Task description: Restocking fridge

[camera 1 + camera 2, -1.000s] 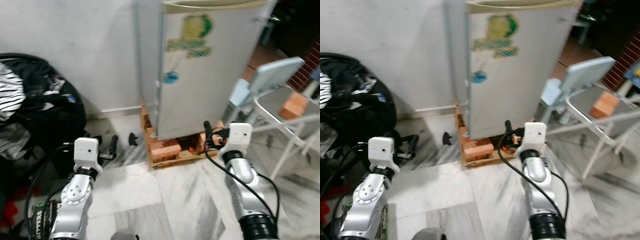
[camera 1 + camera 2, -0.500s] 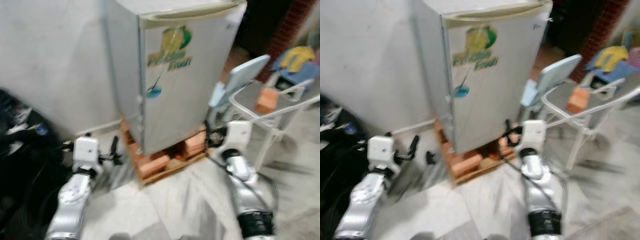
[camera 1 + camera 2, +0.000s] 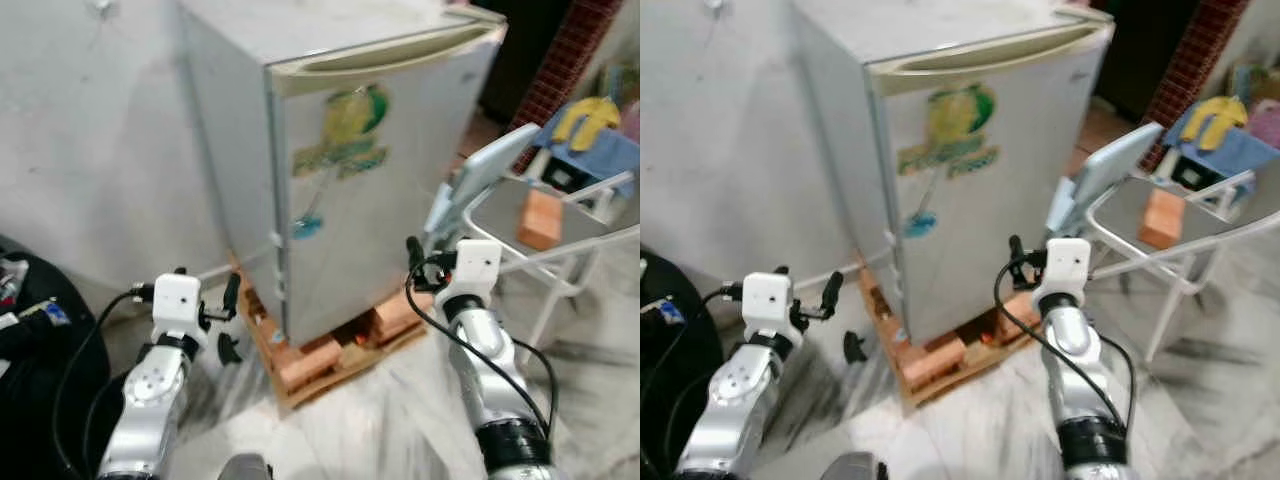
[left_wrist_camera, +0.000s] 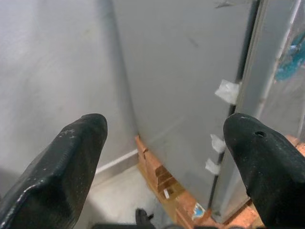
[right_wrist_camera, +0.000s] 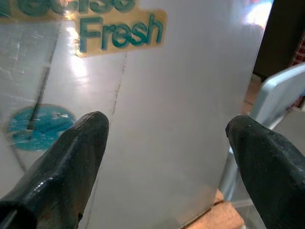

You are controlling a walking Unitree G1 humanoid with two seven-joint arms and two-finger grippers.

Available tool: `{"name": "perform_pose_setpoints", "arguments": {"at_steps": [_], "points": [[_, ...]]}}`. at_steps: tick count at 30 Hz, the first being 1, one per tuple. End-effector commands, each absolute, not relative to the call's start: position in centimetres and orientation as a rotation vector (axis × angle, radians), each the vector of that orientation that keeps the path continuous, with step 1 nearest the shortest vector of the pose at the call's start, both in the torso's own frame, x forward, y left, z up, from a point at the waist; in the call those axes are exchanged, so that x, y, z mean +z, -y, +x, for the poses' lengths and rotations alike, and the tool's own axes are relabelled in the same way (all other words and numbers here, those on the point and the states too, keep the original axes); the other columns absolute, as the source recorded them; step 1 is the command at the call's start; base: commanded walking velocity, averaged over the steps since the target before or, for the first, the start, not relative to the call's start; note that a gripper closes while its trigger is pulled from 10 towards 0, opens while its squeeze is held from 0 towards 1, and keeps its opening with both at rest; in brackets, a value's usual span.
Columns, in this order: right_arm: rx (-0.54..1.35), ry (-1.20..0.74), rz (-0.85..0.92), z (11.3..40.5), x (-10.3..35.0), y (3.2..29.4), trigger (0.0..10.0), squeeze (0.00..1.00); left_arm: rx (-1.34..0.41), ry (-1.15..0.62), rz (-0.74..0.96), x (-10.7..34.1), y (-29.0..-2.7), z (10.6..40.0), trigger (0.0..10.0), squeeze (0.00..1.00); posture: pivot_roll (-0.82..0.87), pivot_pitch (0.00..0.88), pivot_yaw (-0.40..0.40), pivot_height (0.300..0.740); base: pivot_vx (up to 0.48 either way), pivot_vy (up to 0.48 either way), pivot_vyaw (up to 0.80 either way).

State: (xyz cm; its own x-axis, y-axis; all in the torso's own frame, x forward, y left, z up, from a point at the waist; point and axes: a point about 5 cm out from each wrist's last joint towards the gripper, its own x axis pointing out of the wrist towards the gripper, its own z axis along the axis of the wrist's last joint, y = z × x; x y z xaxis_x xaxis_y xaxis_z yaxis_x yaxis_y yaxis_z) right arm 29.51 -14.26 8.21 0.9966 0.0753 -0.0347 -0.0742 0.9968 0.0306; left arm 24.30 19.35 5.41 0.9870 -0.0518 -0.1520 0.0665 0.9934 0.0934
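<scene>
I count one small fridge [image 3: 350,180] with its single door shut, carrying two stickers: a green and yellow logo [image 3: 345,130] and a small blue round one [image 3: 307,227]. It stands on one wooden pallet [image 3: 330,355] packed with several bricks, too blurred to number. One more brick [image 3: 541,219] lies on the one metal chair [image 3: 560,250], and my two grippers, left [image 4: 162,157] and right [image 5: 167,157], both have fingers spread.

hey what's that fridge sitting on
The fridge stands on red bricks laid on a wooden pallet on the marble floor. The fridge's own body hides what supports its back.
</scene>
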Motion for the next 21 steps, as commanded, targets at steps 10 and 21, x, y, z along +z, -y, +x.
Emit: {"name": "perform_pose_setpoints", "arguments": {"at_steps": [10, 21], "points": [[0.024, -0.045, 0.003, 29.34, 7.97, 16.02, 10.0, 0.00, -0.104, -0.138, 0.086, 5.73, -18.07, 24.63, 10.0, 0.00, 0.13, 0.000, -0.026, 0.740, 0.000, 0.241, -0.73], [0.022, -0.046, 0.000, 29.36, 7.94, 16.04, 10.0, 0.00, -0.119, -0.145, 0.079, 5.61, -17.86, 24.48, 10.0, 0.00, 0.13, 0.000, -0.025, 0.740, 0.000, 0.162, -0.23]]}}
